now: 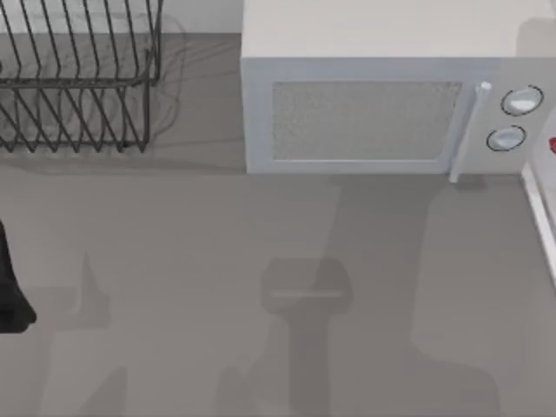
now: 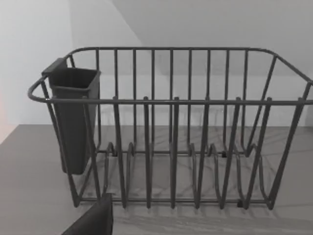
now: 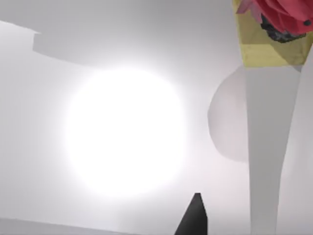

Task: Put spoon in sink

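The spoon and the sink are out of view. My left arm (image 1: 10, 287) is a black shape at the table's left edge. In the left wrist view, a dark part of my left gripper (image 2: 95, 220) sits low in front of a wire dish rack (image 2: 171, 127). A dark cutlery holder (image 2: 73, 117) hangs on one end of the rack. In the right wrist view, a dark tip of my right gripper (image 3: 193, 218) points at a bright white glare.
The dish rack (image 1: 78, 78) stands at the back left and a white microwave (image 1: 382, 104) at the back middle. A white edge (image 1: 540, 208) with a red spot (image 1: 552, 143) runs along the right. A yellow and red object (image 3: 274, 29) sits above a white post (image 3: 271, 147).
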Tool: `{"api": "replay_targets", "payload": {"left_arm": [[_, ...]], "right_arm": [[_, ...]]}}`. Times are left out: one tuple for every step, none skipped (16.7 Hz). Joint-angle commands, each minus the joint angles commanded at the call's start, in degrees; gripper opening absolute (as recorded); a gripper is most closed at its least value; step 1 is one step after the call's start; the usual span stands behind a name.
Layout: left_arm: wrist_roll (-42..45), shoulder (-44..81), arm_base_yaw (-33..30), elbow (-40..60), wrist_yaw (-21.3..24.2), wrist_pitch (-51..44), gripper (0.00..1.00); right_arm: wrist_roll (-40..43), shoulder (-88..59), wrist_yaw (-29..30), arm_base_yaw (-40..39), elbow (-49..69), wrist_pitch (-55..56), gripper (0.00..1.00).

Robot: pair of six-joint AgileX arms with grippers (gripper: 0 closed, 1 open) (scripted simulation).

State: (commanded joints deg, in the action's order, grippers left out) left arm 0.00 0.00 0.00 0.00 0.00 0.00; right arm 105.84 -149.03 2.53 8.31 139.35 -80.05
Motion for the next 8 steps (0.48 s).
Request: {"api": "replay_targets", "payload": {"left_arm": [[0.00, 0.00, 0.00, 0.00, 0.00, 0.00, 1.00], [0.00, 0.00, 0.00, 0.00, 0.00, 0.00, 1.00], [0.00, 0.00, 0.00, 0.00, 0.00, 0.00, 1.00], [0.00, 0.00, 0.00, 0.00, 0.00, 0.00, 1.00], [0.00, 0.00, 0.00, 0.00, 0.00, 0.00, 1.00], [0.00, 0.00, 0.00, 0.00, 0.00, 0.00, 1.00], [0.00, 0.00, 0.00, 0.00, 0.00, 0.00, 1.00], [0.00, 0.00, 0.00, 0.00, 0.00, 0.00, 1.00]], "right_arm": [[0.00, 0.00, 0.00, 0.00, 0.00, 0.00, 0.00], [0.00, 0.00, 0.00, 0.00, 0.00, 0.00, 0.00], [0.00, 0.00, 0.00, 0.00, 0.00, 0.00, 0.00], [0.00, 0.00, 0.00, 0.00, 0.00, 0.00, 0.08], [0.00, 0.00, 0.00, 0.00, 0.00, 0.00, 0.15], [0.00, 0.00, 0.00, 0.00, 0.00, 0.00, 0.23], [0.00, 0.00, 0.00, 0.00, 0.00, 0.00, 0.30], [0.00, 0.00, 0.00, 0.00, 0.00, 0.00, 0.38]]}}
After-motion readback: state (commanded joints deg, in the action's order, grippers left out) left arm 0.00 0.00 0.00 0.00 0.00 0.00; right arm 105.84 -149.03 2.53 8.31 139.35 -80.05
